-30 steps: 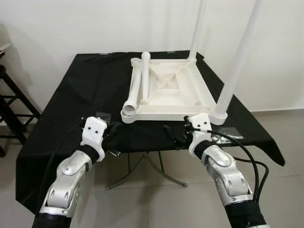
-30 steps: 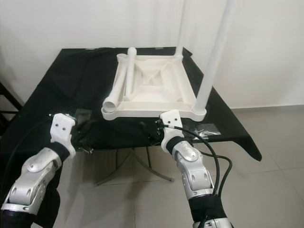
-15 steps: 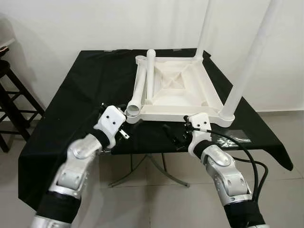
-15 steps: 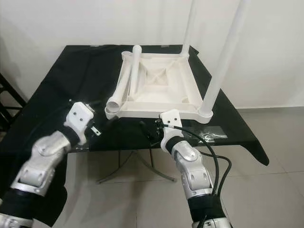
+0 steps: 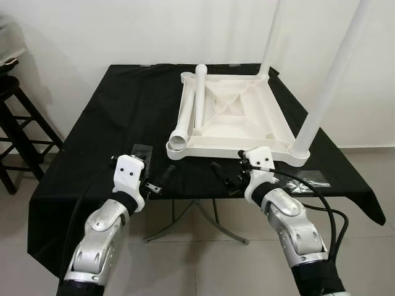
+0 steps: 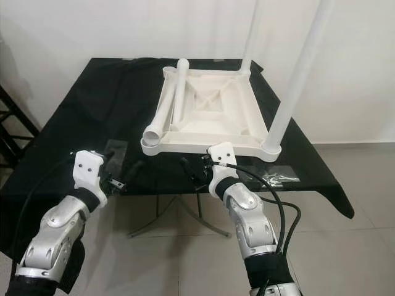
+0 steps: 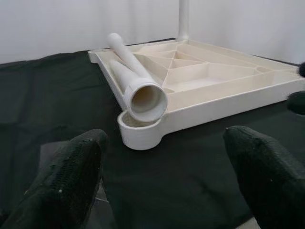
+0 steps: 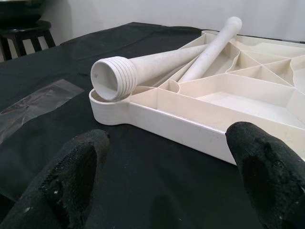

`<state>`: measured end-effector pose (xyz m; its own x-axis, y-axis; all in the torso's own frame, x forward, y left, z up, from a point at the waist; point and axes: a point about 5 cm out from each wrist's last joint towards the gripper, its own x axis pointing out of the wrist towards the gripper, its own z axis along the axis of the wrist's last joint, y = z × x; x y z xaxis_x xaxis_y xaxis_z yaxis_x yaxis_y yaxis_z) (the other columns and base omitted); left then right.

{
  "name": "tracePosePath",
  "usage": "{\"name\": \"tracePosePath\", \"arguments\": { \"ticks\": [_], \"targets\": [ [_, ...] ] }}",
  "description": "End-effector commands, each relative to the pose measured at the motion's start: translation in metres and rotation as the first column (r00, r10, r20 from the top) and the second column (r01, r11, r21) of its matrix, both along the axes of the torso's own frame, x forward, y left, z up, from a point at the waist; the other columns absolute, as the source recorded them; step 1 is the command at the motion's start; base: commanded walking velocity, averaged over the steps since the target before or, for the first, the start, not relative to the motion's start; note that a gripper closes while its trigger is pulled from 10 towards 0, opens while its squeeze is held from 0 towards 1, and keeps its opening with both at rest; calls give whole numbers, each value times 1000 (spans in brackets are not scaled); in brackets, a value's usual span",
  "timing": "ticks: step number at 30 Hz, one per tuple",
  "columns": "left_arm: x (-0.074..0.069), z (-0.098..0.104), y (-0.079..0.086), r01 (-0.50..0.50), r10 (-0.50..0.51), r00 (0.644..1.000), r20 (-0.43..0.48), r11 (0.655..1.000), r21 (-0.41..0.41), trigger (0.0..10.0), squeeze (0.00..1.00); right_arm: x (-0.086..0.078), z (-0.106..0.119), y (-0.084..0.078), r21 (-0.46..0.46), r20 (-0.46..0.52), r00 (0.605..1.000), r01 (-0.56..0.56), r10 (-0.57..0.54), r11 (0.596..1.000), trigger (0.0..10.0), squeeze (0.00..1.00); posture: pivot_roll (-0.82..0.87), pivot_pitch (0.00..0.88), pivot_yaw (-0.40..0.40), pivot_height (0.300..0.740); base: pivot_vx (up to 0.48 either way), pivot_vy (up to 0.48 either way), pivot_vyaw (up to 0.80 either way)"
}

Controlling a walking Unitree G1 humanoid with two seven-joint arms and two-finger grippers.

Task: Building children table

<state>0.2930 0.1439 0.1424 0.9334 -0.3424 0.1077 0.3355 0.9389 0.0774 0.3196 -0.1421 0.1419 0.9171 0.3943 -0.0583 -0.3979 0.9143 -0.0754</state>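
Observation:
A white children's table top (image 5: pixel 234 147) lies upside down on a black-draped table (image 5: pixel 111 123). Two white legs stand upright in its right corners, one near (image 5: pixel 327 80) and one far (image 5: pixel 271 37). Two loose legs (image 5: pixel 186 114) lie along its left side; one rests its threaded end (image 8: pixel 112 78) over the near-left corner socket (image 7: pixel 138 131). My left gripper (image 5: pixel 159 180) hovers open at the table's front edge, a little short of that socket. My right gripper (image 5: pixel 223 177) is open by the top's front rim. Neither holds anything.
A dark stool (image 5: pixel 15 123) stands at the left by the wall. Clear plastic bags lie on the cloth at the near left (image 5: pixel 141 150) and the near right (image 5: pixel 305 177). Folding table legs (image 5: pixel 197 216) and tiled floor show below the front edge.
Half a second ago my left gripper was raised close to the loose leg's open end; it has now drawn back and down to the front edge. The right arm has held still. The camera shifted slightly.

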Motion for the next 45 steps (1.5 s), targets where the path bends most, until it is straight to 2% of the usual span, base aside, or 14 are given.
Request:
{"name": "tracePosePath", "arguments": {
  "ticks": [1,13,17,23,30,31,32,33,35,37,39,41,43,45],
  "targets": [
    [-1,-1,0,1,-1,1000,-4,1000,-7,10000,0,1,1,-2,15,5,1000,5,-6,1000,10000,0,-47,31,-28,740,0,0,0],
    [-1,2,2,-11,11,1000,-7,999,-32,10000,0,0,2,0,-32,29,1000,-6,7,999,10000,0,-46,33,-23,740,333,0,-133],
    [-2,2,1,-8,8,1000,-5,999,-31,10000,0,0,4,-2,16,35,999,0,-1,1000,10000,0,-45,33,-24,740,318,0,200],
    [-2,3,0,4,-5,1000,-3,1000,-30,10000,0,0,4,-1,0,35,999,-5,5,1000,10000,0,-47,33,-22,740,319,0,0],
    [-6,19,-7,151,-162,984,78,980,126,10000,0,0,4,-1,17,34,999,-3,3,1000,10000,0,-34,31,-30,740,0,0,0],
    [-7,22,-7,175,-198,976,93,961,212,10000,0,0,3,-1,19,33,999,-4,3,1000,10000,0,-33,31,-32,740,0,0,0],
    [-7,22,-7,175,-198,976,93,961,212,10000,0,0,3,-1,19,33,999,-4,3,1000,10000,0,-33,31,-32,740,0,0,0],
    [-7,24,-4,187,-232,968,97,923,337,10000,0,0,3,-1,21,31,1000,-4,4,1000,10000,0,-33,30,-33,740,0,0,0],
    [-6,25,2,186,-262,960,93,853,487,10000,0,0,3,-1,25,29,1000,-5,4,1000,10000,0,-33,30,-33,740,0,0,0],
    [-5,26,5,178,-262,960,94,837,517,10000,0,0,3,-1,25,29,1000,-5,4,1000,10000,0,-33,30,-33,740,0,0,0],
    [-3,33,13,161,-281,954,104,772,615,10000,0,-1,2,-1,27,27,1000,-6,5,1000,10000,0,-32,25,-33,740,0,0,0],
    [-3,33,13,161,-281,954,104,772,615,10000,0,-1,2,-1,27,27,1000,-6,5,1000,10000,0,-32,25,-33,740,0,0,0],
    [2,41,20,126,-294,947,127,708,695,10000,0,-1,2,-1,29,24,1000,-7,6,1000,10000,0,-27,24,-35,740,0,0,0],
    [6,43,20,105,-297,944,143,682,724,10000,0,-1,1,-1,31,22,1000,-8,7,1000,10000,0,-28,24,-34,740,0,0,0]
  ]
}}
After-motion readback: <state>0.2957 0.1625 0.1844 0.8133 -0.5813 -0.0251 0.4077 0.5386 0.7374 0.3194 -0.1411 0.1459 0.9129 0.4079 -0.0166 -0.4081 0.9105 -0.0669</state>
